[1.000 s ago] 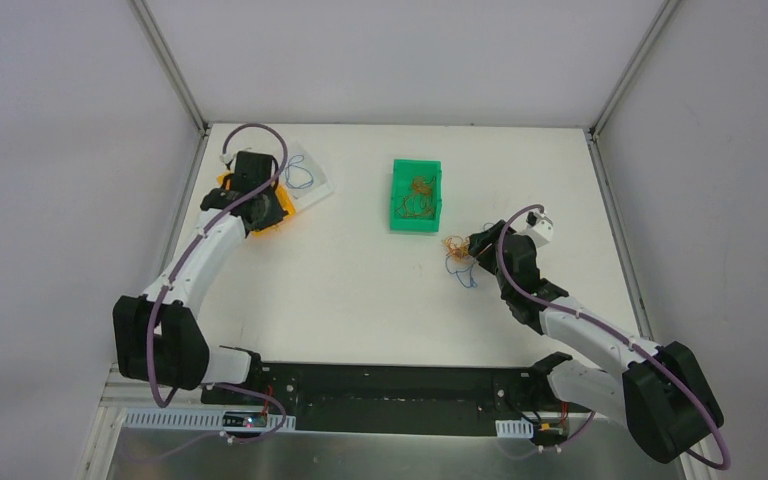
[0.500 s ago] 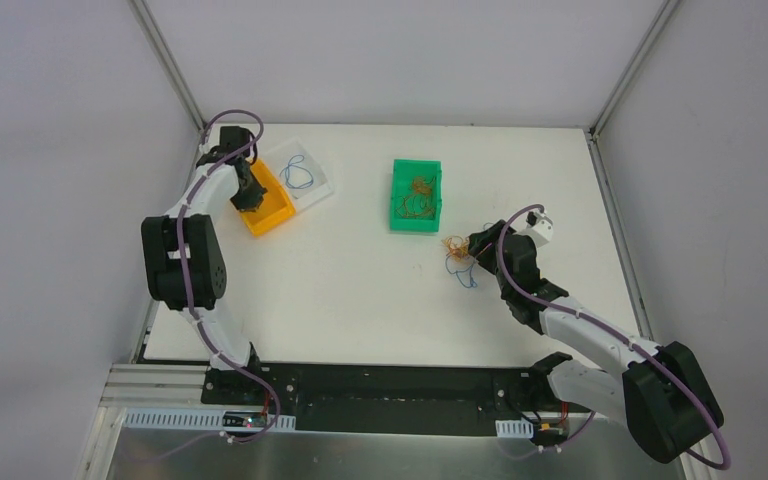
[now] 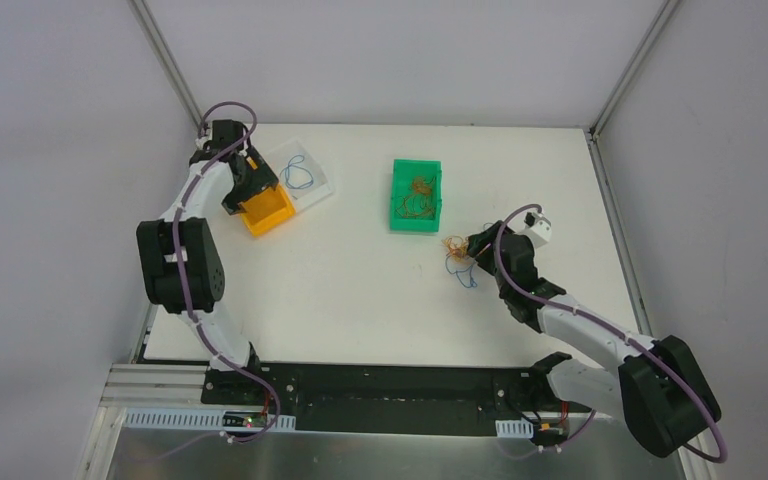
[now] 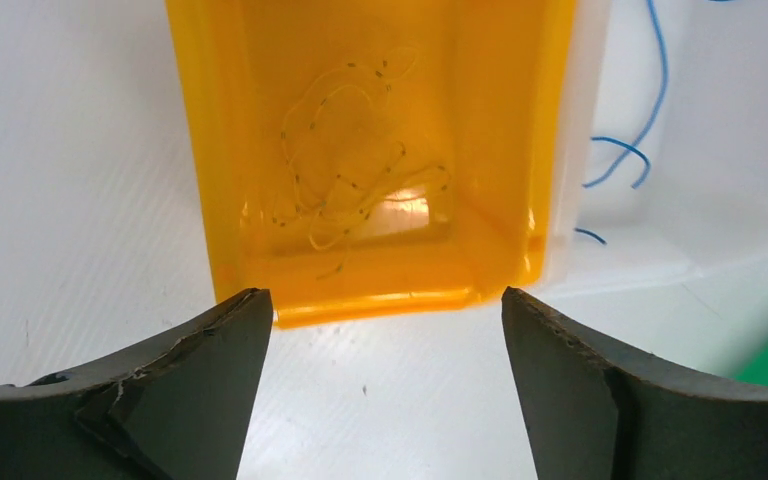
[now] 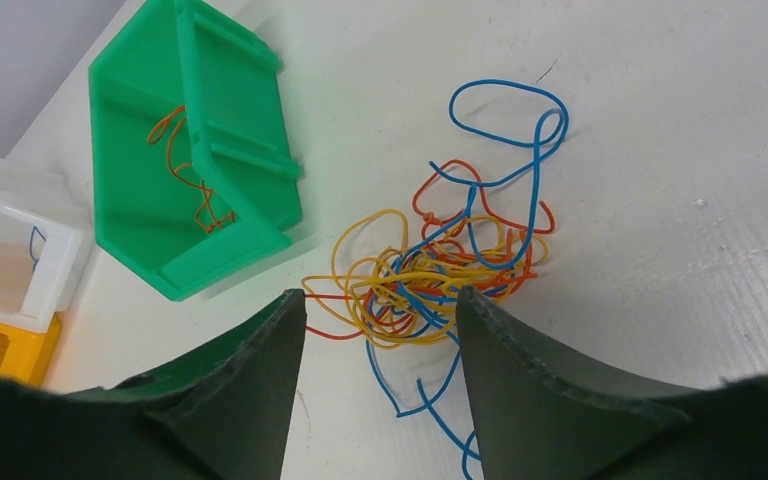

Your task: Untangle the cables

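Across the white counter [image 3: 360,300] the layout explained itself: containers toward the back, loose work at centre right. The left arm [image 3: 180,265] reached to the far left corner while the right arm [image 3: 580,325] stretched in toward the middle, so each seemed to keep to its own half.

Three containers stood there, and I'd guess one was meant for each colour of wire. A green bin [image 3: 397,195] sat mid-counter and an orange bin [image 3: 272,212] at far left, with a white tray [image 3: 322,185] touching its side.

The left claw [image 4: 385,310] hung over the near end of the orange bin, jaws spread wide with nothing between them; to me that read as a drop-off pose. The right claw [image 5: 380,310] sat low, jaws parted either side of the near edge of the tangle of cables [image 5: 440,265] and pinching nothing I could make out. Whether a tip touched a strand, I couldn't tell.

That tangle lay on the bare counter near the green bin, with orange, blue and yellow strands knotted together.

Single pieces already lay sorted:
- a yellowish wire [image 4: 350,160] curled on the orange bin's floor
- a blue wire [image 4: 650,90] in the white tray
- an orange wire [image 5: 185,165] in the green bin
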{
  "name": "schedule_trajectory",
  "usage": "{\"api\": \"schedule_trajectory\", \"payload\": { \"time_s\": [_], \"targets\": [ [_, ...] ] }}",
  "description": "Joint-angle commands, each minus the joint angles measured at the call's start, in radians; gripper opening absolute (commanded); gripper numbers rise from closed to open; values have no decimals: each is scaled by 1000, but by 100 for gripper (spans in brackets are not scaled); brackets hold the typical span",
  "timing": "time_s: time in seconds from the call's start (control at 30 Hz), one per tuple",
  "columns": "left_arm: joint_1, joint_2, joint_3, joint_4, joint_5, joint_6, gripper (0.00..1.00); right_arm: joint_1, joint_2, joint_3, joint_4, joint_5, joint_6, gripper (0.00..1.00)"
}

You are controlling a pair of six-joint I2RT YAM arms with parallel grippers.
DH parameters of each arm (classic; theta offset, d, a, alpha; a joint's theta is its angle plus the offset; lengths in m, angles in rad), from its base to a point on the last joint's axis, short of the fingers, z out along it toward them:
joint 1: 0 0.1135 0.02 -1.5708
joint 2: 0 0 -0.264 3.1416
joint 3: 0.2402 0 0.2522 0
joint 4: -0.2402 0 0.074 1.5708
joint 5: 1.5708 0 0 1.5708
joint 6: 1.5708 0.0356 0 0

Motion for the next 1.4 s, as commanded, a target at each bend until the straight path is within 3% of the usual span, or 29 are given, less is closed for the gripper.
{"api": "schedule_trajectory", "payload": {
  "time_s": [0.0, 0.1, 0.2, 0.43, 0.6, 0.77, 1.1, 1.37],
  "targets": [
    [-33, -180, -47, -3, 58, -9, 90, -2, 25, 56, -20, 75, 44, 63],
    [-114, -271, -103, -3, 61, -3, 98, -4, 63, 92, -110, 163, 105, 66],
    [-208, -384, -176, 1, 27, 2, 99, -8, 108, 135, -187, 173, 135, 66],
    [-377, -619, -403, 96, 198, -60, 99, -12, 269, 201, -215, -22, 182, 65],
    [-504, -679, -487, 114, 202, -65, 99, 20, 396, 214, -74, -271, 193, 66],
    [-546, -653, -567, 214, 241, -85, 99, 115, 441, 205, 83, -350, 187, 65],
    [-700, -462, -492, 277, 249, -48, 99, 113, 224, 136, 65, -194, 95, 66],
    [-807, -272, -344, 319, 232, -43, 99, 103, 91, 139, -116, 130, 103, 67]
  ]
}}
